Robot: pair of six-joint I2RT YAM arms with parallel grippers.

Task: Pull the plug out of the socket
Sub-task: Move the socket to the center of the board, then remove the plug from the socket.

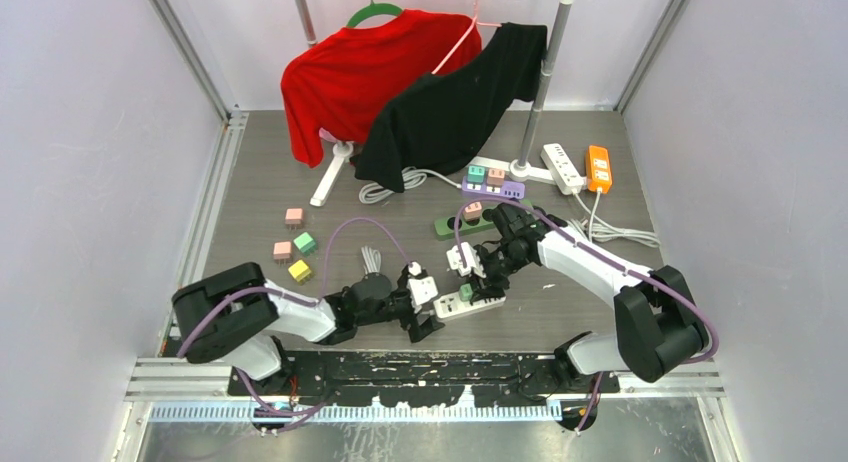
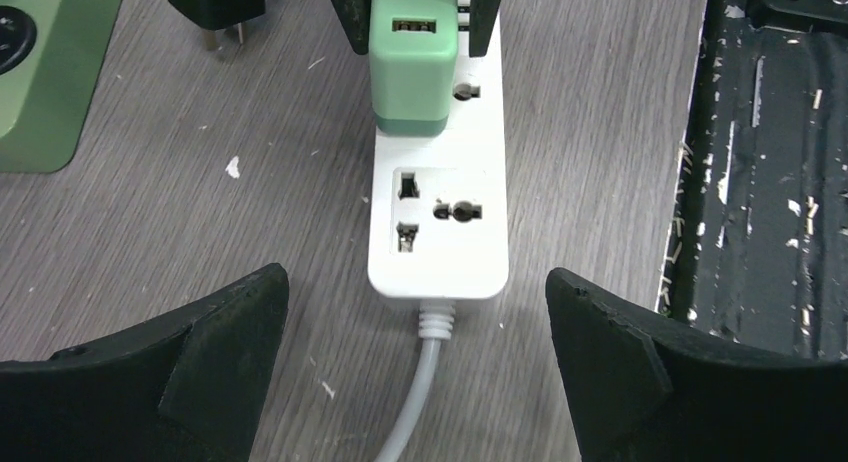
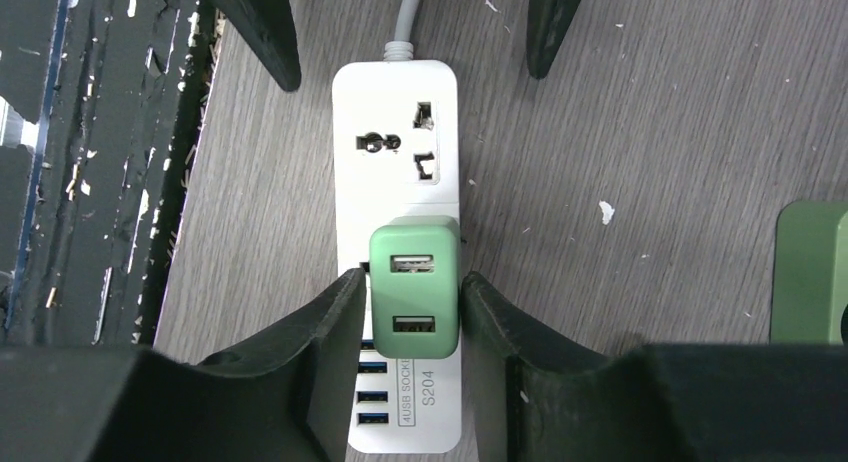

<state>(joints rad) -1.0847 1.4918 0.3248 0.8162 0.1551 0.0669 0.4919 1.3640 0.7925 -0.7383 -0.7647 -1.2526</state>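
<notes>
status: not done. green plug [image 3: 415,292] is seated in the white power strip [image 3: 395,132], no gap visible.
plug location: mid-strip, between the universal socket and the USB ports. The strip lies flat on the table [image 2: 600,182], near the front edge.
right gripper [image 3: 410,277]: narrow, jaws against both sides of the plug. Reads as a grip.
left gripper [image 2: 415,275]: wide, fingers flank the strip's cable end, touching nothing. The strip isn't pinned.
left to do: hold the strip down, pull the plug straight out.
risk: the strip likely lifts with the plug if unheld.
nearby: green strip [image 2: 40,72] off to one side, black base plate [image 2: 770,182] close on the other side.
obstruction: nothing over the plug.
</notes>
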